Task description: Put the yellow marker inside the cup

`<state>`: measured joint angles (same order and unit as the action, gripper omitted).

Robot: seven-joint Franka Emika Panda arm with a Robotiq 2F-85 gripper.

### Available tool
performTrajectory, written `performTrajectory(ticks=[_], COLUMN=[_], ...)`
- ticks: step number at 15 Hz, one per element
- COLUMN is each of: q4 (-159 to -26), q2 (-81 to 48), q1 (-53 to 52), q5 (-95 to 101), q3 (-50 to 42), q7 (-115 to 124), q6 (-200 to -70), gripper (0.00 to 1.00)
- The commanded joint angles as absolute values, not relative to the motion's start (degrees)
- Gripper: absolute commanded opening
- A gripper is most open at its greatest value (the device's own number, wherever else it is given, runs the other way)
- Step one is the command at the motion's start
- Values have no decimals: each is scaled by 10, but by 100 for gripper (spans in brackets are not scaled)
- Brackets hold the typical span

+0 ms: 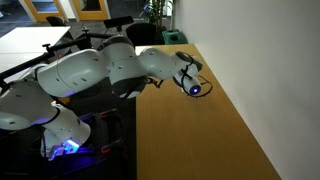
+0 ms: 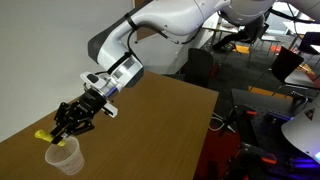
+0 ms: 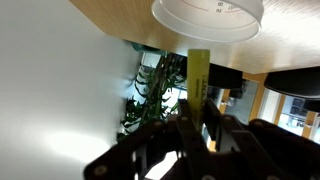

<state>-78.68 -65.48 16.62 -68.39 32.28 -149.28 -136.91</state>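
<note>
My gripper (image 2: pixel 70 122) is shut on the yellow marker (image 2: pixel 42 134), whose tip pokes out to the left just above the cup (image 2: pixel 63 155). The cup is a small translucent plastic cup standing on the wooden table. In the wrist view the yellow marker (image 3: pixel 198 78) rises from between my fingers (image 3: pixel 196 128) toward the cup's rim (image 3: pixel 207 18) at the top of the picture. In an exterior view my arm's wrist (image 1: pixel 190 78) hangs over the table by the wall; the marker and cup are hidden there.
The wooden table (image 2: pixel 150 130) runs along a white wall (image 2: pixel 40 50). Office chairs and desks (image 2: pixel 285 60) stand beyond the table edge. A potted plant (image 1: pixel 160 20) stands at the far end.
</note>
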Motion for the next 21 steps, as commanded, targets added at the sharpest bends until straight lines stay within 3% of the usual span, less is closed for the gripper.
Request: performTrajectory(ticks=[1,6,7,9,15,21], q4=[-796,-794,-794,-796,-816,-872], q2=[-628,-627,-627,-624,-592,-512], q1=[125,80,73,59,69,63], q5=[-739,-782,-787,-799,-776,-775], q3=[263,202,195,183,216,216], q7=[-1484,-1480,-1481,-1487,-1492,-1492], q6=[-1361,-1350,-1345,-1351,-1375,-1403], gripper=[5,5,44,52,98,100])
